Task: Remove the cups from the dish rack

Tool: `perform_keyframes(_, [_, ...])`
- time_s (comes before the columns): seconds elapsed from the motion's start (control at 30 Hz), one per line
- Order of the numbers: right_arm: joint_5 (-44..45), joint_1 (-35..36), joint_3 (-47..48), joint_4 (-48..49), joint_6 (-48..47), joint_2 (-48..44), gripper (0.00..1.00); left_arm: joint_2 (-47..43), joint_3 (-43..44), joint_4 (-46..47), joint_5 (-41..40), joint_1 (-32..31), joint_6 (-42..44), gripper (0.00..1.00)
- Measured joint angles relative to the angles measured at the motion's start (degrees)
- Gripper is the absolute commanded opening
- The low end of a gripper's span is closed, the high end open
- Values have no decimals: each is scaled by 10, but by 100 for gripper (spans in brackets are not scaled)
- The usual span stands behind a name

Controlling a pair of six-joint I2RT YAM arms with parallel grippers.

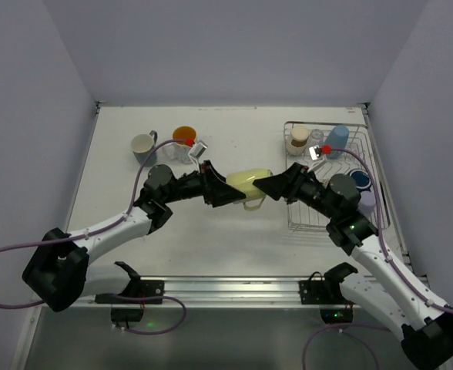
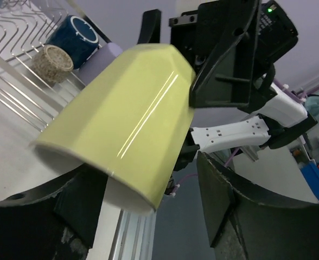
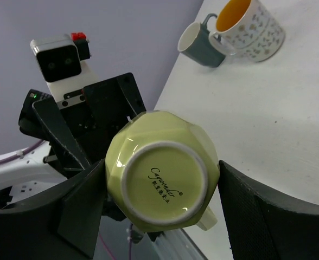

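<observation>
Arms are angling inward over the table beside the dish rack, right end effector gripping the yellow-green cup, left end effector gaping around its rim.

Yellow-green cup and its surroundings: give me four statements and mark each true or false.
1. The yellow-green cup lies sideways between the two arms. True.
2. The right pincer holds it at the base end. True.
3. The dish rack is empty. False: a navy cup and others remain in it.
4. The orange-lined mug stands in the rack. False: it stands on the table, left of the rack.
</observation>
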Motion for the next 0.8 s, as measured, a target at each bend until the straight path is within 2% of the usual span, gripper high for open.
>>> perform_keyframes(0.1, [-14, 21, -18, 49, 24, 25, 17, 4, 1, 23, 0, -7, -7, 51])
perform_keyframes(0.13, [-15, 23, -23, 62, 31, 30, 17, 4, 1, 27, -1, -7, -10, 31])
perform_keyframes(0.23, [-22, 24, -36, 115, 54, 43, 18, 6, 0, 51, 3, -4, -29, 0])
perform_keyframes(0.27, [-21, 21, -42, 131, 67, 45, 22, 3, 1, 68, 6, -5, -30, 0])
perform_keyframes(0.3, [-21, 21, -48, 152, 74, 47, 47, -2, 2, 72, 4, -4, -28, 0])
perform_keyframes(0.33, [-20, 21, -52, 165, 81, 49, 63, -2, 2, 78, 2, -4, -25, 0])
perform_keyframes(0.4, [-19, 21, -61, 186, 90, 50, 92, -4, 2, 81, -2, -5, -21, 0])
perform_keyframes(0.43, [-17, 22, -65, 192, 94, 50, 99, -6, 1, 77, -4, -5, -18, 0])
perform_keyframes(0.57, [-8, 29, -68, 181, 85, 34, 99, -33, -3, 33, -26, -9, 11, 0])
perform_keyframes(0.63, [13, 29, -68, 156, 72, 13, 99, -63, -1, -25, -51, -11, 43, 0])
perform_keyframes(0.8, [97, 24, -52, 56, 21, -43, 99, -77, 82, -244, -163, -14, 160, 0])
